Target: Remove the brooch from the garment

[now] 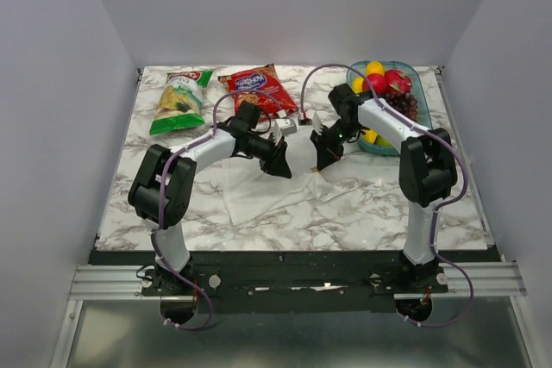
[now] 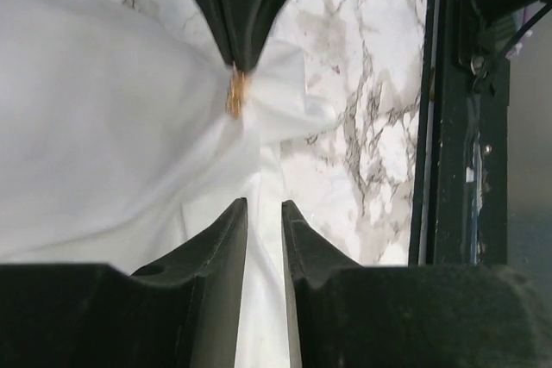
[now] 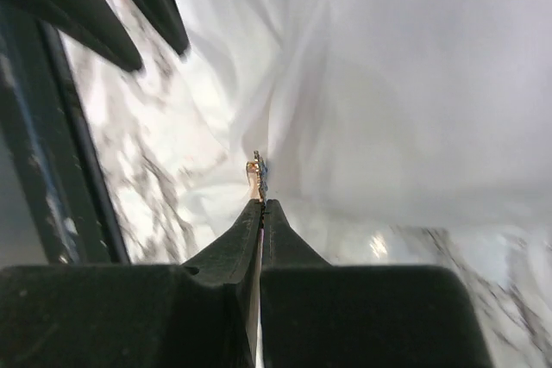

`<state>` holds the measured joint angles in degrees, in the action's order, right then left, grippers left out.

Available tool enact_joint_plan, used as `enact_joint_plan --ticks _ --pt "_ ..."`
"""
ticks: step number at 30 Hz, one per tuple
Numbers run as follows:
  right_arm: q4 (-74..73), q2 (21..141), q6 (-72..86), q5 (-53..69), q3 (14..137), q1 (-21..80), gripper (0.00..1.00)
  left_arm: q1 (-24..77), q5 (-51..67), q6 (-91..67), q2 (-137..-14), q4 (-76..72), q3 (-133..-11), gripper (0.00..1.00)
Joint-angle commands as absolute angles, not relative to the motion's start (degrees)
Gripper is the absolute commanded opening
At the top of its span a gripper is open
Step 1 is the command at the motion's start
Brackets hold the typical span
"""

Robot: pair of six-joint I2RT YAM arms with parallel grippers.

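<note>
the left arm and right arm have white links, bulky black joints and a thin purple cable looped along each. their fingers are matte black wedges tapering to narrow tips.

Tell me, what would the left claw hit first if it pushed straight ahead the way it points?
Probably the bunched white cloth just ahead of the left claw, then the small brooch that the right claw pinches. Depth is unclear, so the cloth may lie slightly under its path.
</note>
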<state>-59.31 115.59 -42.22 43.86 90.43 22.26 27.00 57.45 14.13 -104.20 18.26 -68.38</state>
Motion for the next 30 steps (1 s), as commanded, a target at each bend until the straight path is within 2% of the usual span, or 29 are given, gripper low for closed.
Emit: enact_joint_plan --ticks 1,10,16,30 --pt "-66.8 113.1 -50.6 28.1 96.5 22.2 0.08 25.7 56.0 23.3 -103.0 27.7 -69.3 0.32" --pt "-75.9 114.6 -58.0 12.4 97.7 25.5 0.08 25.6 55.8 22.1 -104.1 25.7 -70.8 0.33" --pt "-76.8 115.0 -56.7 12.7 98.4 26.5 0.09 25.4 55.6 22.6 -103.9 25.9 -70.0 0.35" --pt "-72.2 113.7 -60.2 3.3 95.8 30.6 0.10 21.9 52.6 19.9 -106.3 26.2 -68.0 0.36"
